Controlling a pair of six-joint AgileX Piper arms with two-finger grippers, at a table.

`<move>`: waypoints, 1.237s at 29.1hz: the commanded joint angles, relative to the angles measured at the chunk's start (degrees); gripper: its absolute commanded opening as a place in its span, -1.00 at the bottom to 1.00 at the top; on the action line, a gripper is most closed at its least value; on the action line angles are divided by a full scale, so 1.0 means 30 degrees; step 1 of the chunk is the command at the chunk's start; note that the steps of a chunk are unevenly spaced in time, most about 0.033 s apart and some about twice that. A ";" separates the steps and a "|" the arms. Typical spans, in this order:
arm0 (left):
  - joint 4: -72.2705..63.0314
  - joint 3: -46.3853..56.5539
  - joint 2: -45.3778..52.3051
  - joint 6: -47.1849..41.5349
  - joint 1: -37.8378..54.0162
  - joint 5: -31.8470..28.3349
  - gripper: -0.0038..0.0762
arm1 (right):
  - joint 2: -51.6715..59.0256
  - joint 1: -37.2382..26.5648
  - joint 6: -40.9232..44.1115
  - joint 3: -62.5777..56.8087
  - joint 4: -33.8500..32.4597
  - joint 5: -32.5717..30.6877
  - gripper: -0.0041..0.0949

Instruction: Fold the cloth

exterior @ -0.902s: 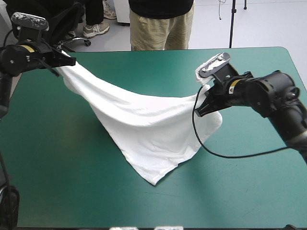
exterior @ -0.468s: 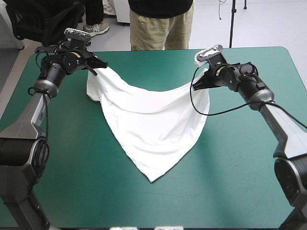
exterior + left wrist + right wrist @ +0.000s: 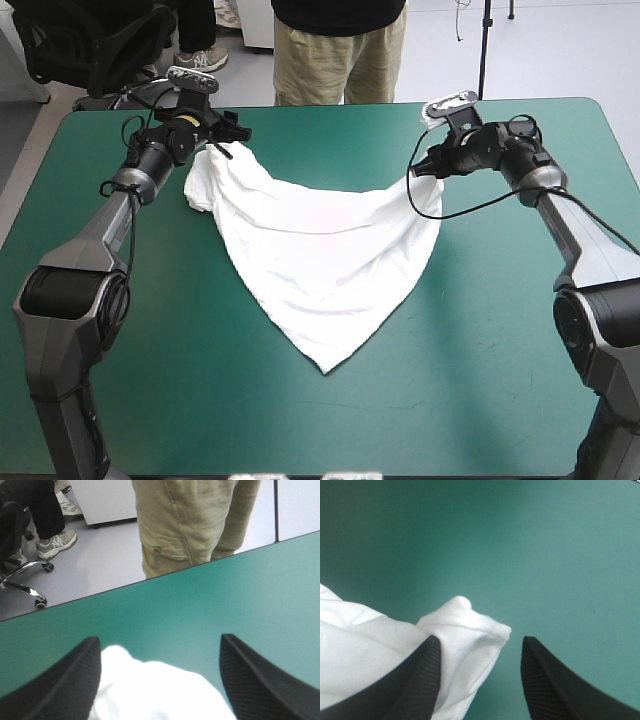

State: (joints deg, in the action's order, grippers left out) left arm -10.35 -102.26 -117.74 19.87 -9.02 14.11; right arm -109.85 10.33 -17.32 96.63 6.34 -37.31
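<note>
The teal-green worktop (image 3: 520,330) is carrying the white T-shirt (image 3: 320,270), which is lying spread in a rough triangle with its tip pointing to 6 o'clock. At its 10 o'clock corner the left end effector (image 3: 228,140) is gaping wide, with bunched cloth between its fingers. At 2 o'clock the right end effector (image 3: 425,170) is gaping likewise.

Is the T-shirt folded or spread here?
Spread, not folded: the T-shirt lies on the table as a rough triangle, its point toward the near edge, its far corners bunched at the open left gripper and right gripper.
</note>
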 commanded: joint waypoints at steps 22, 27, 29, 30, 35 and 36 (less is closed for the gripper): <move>-0.1212 -0.0938 1.0435 0.2487 -0.5918 1.7848 -0.01 | 1.0546 -0.0319 -0.0645 0.0026 0.1283 -0.6903 -0.09; -0.1012 0.2379 1.0866 0.1544 -1.0110 1.9551 -0.01 | 1.1627 -0.0319 -0.1306 -0.0803 0.1817 -0.7034 -0.10; -0.0400 0.4143 1.0866 0.1303 -1.1730 1.9804 -0.01 | 1.1766 -0.0319 -0.1473 -0.0803 0.1772 -0.7132 -0.10; 0.0092 0.5200 1.0866 0.1249 -1.2448 1.9837 -0.01 | 1.1772 -0.0319 -0.1473 -0.0803 0.1822 -0.7212 -0.10; 0.0726 1.0924 1.0866 0.0682 -1.4620 1.5724 -0.01 | 1.1809 -0.0319 -0.1473 -0.0803 0.1814 -0.7445 -0.10; 0.0648 1.1599 1.0866 0.0682 -1.4708 1.4585 -0.01 | 1.1809 -0.0319 -0.1473 -0.0803 0.1814 -0.7445 -0.10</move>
State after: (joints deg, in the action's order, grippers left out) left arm -8.17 -71.19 -87.30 22.80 -51.91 66.50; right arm -76.27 9.80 -21.25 93.01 10.82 -62.33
